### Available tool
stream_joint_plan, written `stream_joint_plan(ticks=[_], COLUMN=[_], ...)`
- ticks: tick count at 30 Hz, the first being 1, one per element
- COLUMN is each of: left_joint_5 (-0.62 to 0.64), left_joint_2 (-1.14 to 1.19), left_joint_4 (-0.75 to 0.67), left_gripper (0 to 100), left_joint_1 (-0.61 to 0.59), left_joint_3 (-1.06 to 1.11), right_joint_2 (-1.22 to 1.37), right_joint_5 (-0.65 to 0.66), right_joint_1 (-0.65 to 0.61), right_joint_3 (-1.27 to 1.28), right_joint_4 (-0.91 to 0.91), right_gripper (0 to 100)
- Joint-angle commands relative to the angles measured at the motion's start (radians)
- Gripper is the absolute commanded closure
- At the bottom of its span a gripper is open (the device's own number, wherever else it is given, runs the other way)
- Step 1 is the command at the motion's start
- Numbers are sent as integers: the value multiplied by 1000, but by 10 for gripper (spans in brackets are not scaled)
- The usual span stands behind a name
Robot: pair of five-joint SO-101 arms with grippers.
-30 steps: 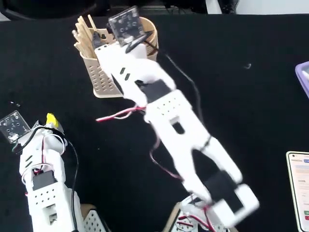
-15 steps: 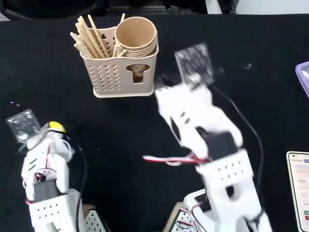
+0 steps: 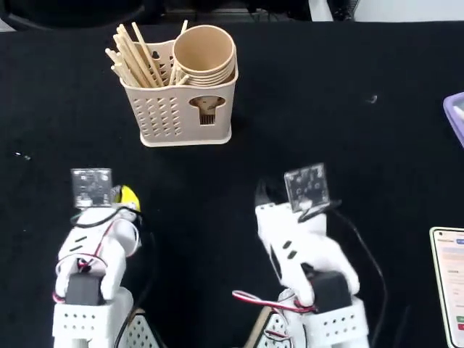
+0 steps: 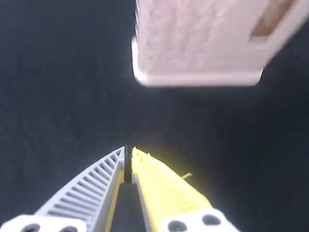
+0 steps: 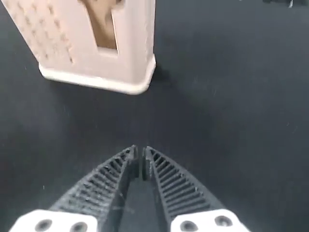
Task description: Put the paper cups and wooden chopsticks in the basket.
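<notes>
High view from above: the black tabletop (image 3: 348,145) takes up nearly the whole frame. Two white arms sit folded back along the bottom edge, the left arm (image 3: 90,283) at lower left and the right arm (image 3: 312,275) just right of bottom centre, both well apart from everything else.

The basket (image 3: 181,112), a beige perforated tub, stands upright in the upper left of the frame. A nested stack of paper cups (image 3: 205,52) sits inside its right-hand part, mouths up. The wooden chopsticks (image 3: 134,54) stand bundled in its left-hand part, leaning and fanning toward the upper left corner.

In the left wrist view, the left hand (image 4: 128,155) has its grey and yellow fingers pressed together with nothing between them, hanging over bare tabletop with the basket's base farther off. In the right wrist view, the right hand (image 5: 140,153) is likewise closed and holds nothing, its dark fingers pointing toward the basket.

A white screened device (image 3: 449,283) lies at the lower right edge, and a purple corner (image 3: 455,116) shows at the right edge.
</notes>
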Motion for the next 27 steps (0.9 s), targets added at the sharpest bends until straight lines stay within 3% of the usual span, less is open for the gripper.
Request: stream_joint_plan(ticks=[1, 5, 9, 13, 17, 27], left_joint_5=[-138, -146, -69, 44, 55, 58], left_joint_2=[-3, -5, -5, 3, -2, 0], left_joint_4=[57, 193, 252, 261, 373, 364], left_gripper=[970, 967, 967, 969, 970, 970], left_joint_1=[15, 22, 15, 21, 15, 16], left_joint_3=[38, 13, 41, 42, 42, 42], right_joint_2=[-117, -74, -96, -111, -111, -108], right_joint_5=[-9, -9, -20, -129, -183, -181], right_joint_1=[15, 21, 68, 71, 75, 74], right_joint_3=[74, 136, 133, 133, 133, 133], right_joint_4=[2, -34, 60, 186, 316, 310], right_gripper=[973, 973, 973, 973, 975, 975])
